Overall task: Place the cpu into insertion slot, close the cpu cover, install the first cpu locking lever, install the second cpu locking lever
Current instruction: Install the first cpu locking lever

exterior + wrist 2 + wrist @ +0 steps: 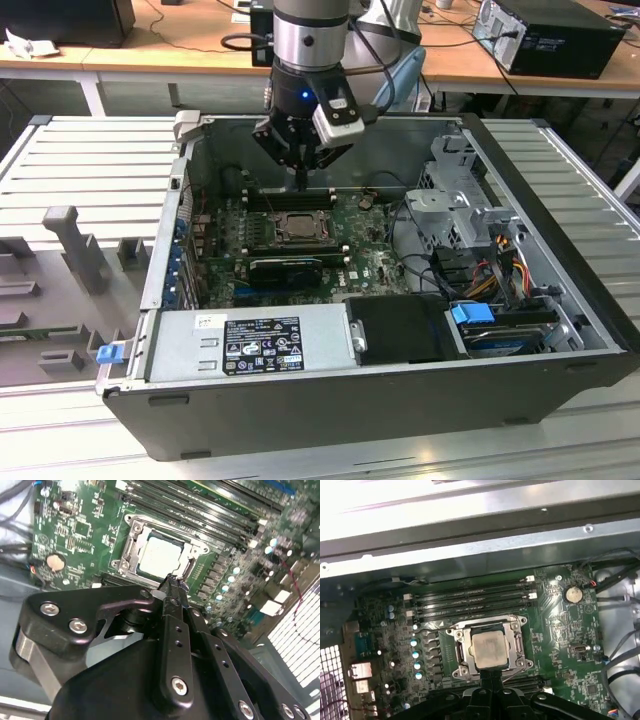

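- Already seated, the chip point(490, 649) lies flat in the socket point(463, 652) on the green board point(560, 630), pale face up.
- You can see the metal cover point(519, 641) lying down around it, its window framing the chip. You cannot tell whether the thin wire levers are latched.
- Your gripper point(172, 582) is clenched, with both fingers pressed together into one narrow black blade and nothing between them.
- Its tip sits just beside one edge of the socket in both wrist views. In the exterior view it hangs over the memory slots point(290, 198), on the far side of the socket. You cannot tell whether it touches anything.
- Your arm point(310, 35) comes straight down from the top of the exterior view. The wrist is vertical and the fingers point down into the open computer case point(350, 410). A white camera block point(335, 115) sits on the wrist.
- Look to the exterior view for the surroundings:
  - a black card point(285, 268) just nearer than the socket
  - a silver power supply point(250, 340) at the near wall
  - a drive with a blue tab point(475, 314) toward the exterior view's right
  - the ribbed metal table point(90, 160) under the case
- Look to the wrist views for board detail: a round coin battery point(573, 594) near the end of the memory slots, and a row of small capacitors point(415, 654) beside the socket.
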You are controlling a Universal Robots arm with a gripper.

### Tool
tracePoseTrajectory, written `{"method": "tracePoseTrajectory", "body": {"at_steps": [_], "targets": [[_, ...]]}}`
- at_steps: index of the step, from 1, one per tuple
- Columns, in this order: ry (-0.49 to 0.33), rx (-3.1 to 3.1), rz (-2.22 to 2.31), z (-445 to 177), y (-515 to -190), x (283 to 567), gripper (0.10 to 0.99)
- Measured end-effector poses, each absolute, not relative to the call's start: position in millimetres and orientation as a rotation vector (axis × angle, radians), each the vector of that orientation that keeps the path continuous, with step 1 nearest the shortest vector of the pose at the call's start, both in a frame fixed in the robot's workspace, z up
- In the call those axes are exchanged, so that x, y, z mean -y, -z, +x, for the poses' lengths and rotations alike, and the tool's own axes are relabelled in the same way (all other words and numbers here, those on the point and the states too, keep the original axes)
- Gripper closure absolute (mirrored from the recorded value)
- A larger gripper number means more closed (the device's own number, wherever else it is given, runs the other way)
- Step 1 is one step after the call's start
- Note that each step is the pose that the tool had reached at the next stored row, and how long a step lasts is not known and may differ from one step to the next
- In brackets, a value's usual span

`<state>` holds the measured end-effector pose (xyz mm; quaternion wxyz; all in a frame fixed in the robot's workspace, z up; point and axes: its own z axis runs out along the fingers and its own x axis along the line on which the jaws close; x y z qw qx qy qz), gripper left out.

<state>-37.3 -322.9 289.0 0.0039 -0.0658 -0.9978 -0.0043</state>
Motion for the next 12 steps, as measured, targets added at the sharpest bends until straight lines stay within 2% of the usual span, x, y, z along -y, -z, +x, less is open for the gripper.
{"method": "tracePoseTrajectory", "body": {"at_steps": [12], "targets": [[0.011,3.131,0.11,-51,-285,323,0.98]]}}
